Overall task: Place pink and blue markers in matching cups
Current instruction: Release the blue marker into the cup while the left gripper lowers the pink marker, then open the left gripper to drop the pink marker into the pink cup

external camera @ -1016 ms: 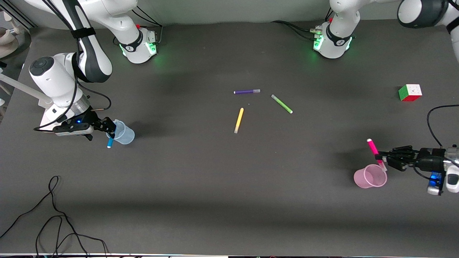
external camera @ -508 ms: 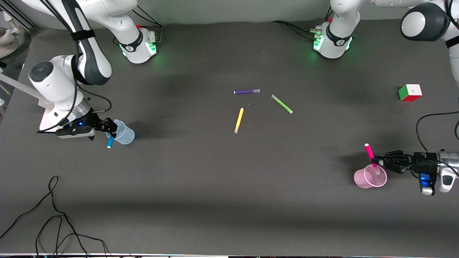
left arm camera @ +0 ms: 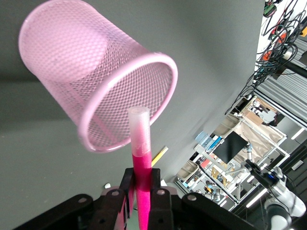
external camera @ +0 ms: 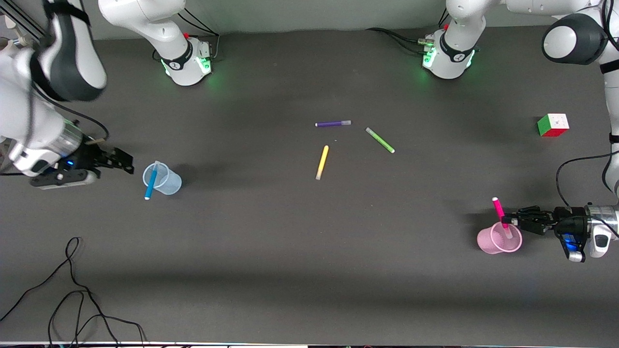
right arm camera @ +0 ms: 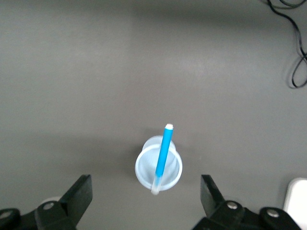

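The right claw [external camera: 126, 163] hangs over the counter [external camera: 271, 232] toward the right arm's end, just beside the blue cup [external camera: 164, 180] and clear of it. Its 2 fingers [right arm camera: 79, 194] are spread wide apart and grip nothing. The blue cup stands upright with the blue marker [external camera: 151, 183] resting across its mouth, pale cap on the far rim, the blue end leaning out over the rim on the side nearer the front camera. In the right wrist view the same marker [right arm camera: 163, 155] slants across the mouth of the cup [right arm camera: 158, 168], well apart from both fingers.

Taking the blue cup as the landmark, 3 other markers lie flat toward the middle of the counter, all well apart from it toward the left arm's end: the yellow marker [external camera: 322, 162] closest, the purple marker [external camera: 333, 123] farther from the front camera, and the green marker [external camera: 380, 140] beside the purple one. A coloured cube [external camera: 552, 125] sits much farther along, near the left arm's end.

Also at that end, and nearer the front camera than the blue cup, stands the pink cup [external camera: 498, 238]. The left claw [external camera: 508, 221] is over its rim, clenched on the pink marker [external camera: 500, 211]. In the left wrist view the fingers [left arm camera: 156, 189] pinch the magenta barrel [left arm camera: 142, 177], and its pale cap points into the meshed cup's [left arm camera: 72, 72] open mouth. From the front, the marker's lower end dips inside the pink cup while its upper end stands tilted above the rim.
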